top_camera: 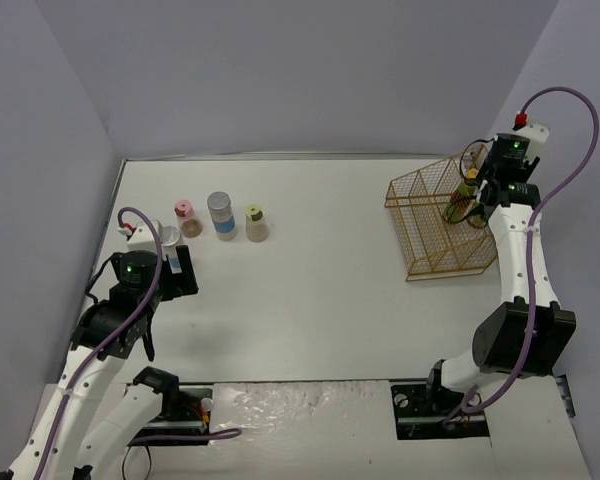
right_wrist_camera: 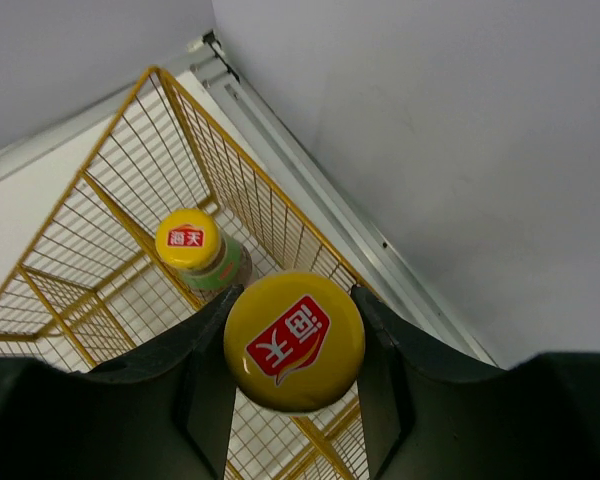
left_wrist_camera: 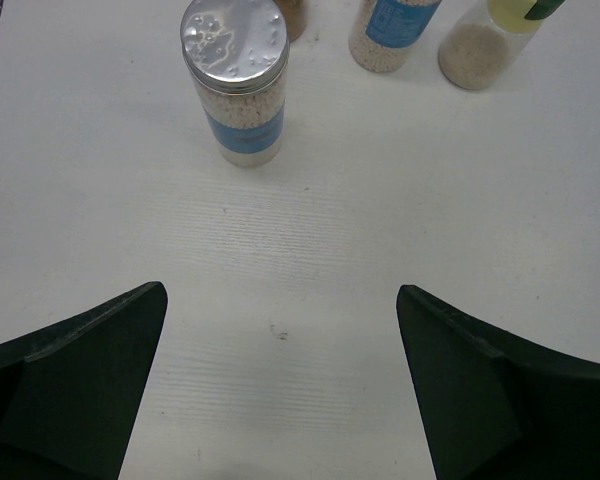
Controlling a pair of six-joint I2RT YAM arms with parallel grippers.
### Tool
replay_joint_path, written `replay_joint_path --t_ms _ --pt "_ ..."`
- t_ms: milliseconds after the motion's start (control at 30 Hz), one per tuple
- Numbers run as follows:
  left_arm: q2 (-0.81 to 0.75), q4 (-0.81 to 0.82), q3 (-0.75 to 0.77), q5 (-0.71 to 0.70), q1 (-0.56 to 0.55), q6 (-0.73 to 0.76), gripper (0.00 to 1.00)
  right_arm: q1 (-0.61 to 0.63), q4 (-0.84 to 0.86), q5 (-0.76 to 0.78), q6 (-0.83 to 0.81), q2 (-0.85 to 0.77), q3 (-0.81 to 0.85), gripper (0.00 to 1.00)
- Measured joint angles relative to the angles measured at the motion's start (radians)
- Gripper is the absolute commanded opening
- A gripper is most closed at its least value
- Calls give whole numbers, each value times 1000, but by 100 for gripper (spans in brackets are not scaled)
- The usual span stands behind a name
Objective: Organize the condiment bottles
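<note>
Top external view: the left hand [top_camera: 170, 268] hovers well above the left side of the white surface [top_camera: 320, 290], its jaws spread wide around nothing. A silver-lidded jar [left_wrist_camera: 235, 80] with a blue label stands upright just ahead of it, clear of both fingers. Behind that jar, three more containers stand in a row: a pink-capped shaker [top_camera: 187, 217], a second silver-lidded jar [top_camera: 221, 215] and a yellow-green-capped shaker [top_camera: 255, 223], near one another.

Far across the surface, at the back right, the right hand [right_wrist_camera: 296, 296] reaches into a gold wire basket [top_camera: 435, 235]. It is clamped on a yellow-capped bottle [right_wrist_camera: 294, 342], one finger on either side just under the cap. Whether that bottle touches the basket floor cannot be told. Another yellow-capped bottle [right_wrist_camera: 188, 240], green-labelled, stands upright inside the basket, near the held one.
</note>
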Motion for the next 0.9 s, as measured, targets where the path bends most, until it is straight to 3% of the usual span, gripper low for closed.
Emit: replay_joint_path --t_ms 167,500,900 --pt "5 0 0 3 4 0 97 -2 28 -7 16 2 -82 0" --pt "5 0 0 5 6 1 97 -5 78 -11 47 13 -172 18" --pt "14 1 -2 6 11 1 97 -7 141 -26 79 44 -218 49"
